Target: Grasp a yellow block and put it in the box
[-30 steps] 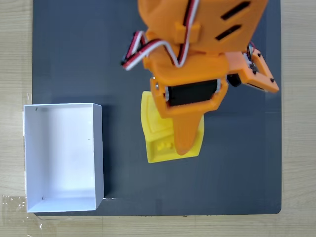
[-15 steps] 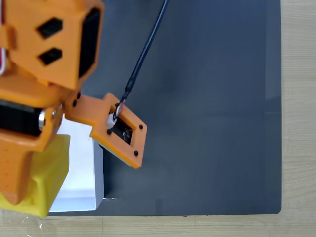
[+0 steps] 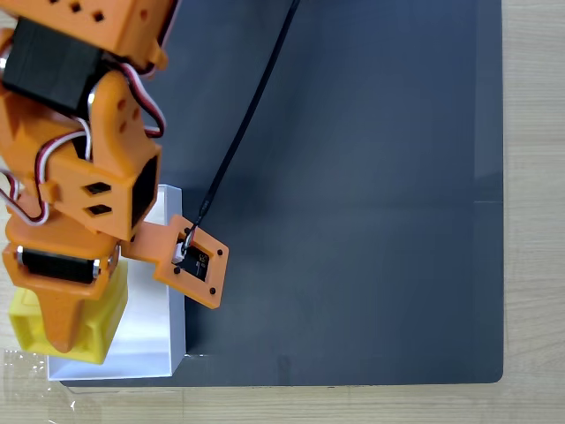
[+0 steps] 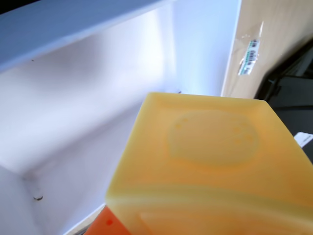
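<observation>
Above the near-left corner of the white box (image 3: 168,291), the gripper (image 3: 64,331) is closed on the yellow block (image 3: 97,331). Block overlaps the box's left wall in the fixed view; release likely needs a rightward shift toward the box centre.

Pale wood surface (image 3: 534,221) under a dark mat (image 3: 353,194)

In the fixed view the mat covers nearly all of the surface, leaving wood strips at 3, 6 and 9 o'clock. The box (image 3: 163,353) sits at the mat's 8 o'clock corner, its white wall meeting the mat; clear tape (image 3: 22,362) glints on the wood beside it.
</observation>
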Action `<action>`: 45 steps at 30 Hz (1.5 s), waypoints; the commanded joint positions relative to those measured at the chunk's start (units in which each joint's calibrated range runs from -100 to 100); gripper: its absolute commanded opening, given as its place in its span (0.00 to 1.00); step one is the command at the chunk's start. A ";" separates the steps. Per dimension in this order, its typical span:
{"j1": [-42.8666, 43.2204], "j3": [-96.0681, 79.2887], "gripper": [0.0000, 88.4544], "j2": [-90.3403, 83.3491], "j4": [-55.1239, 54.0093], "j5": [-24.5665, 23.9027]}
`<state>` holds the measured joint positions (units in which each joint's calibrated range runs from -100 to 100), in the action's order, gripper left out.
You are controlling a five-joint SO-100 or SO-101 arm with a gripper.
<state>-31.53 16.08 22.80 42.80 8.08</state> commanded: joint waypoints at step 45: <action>5.52 0.97 0.01 -26.02 26.14 -6.77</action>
<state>-27.40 16.17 7.04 62.61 4.75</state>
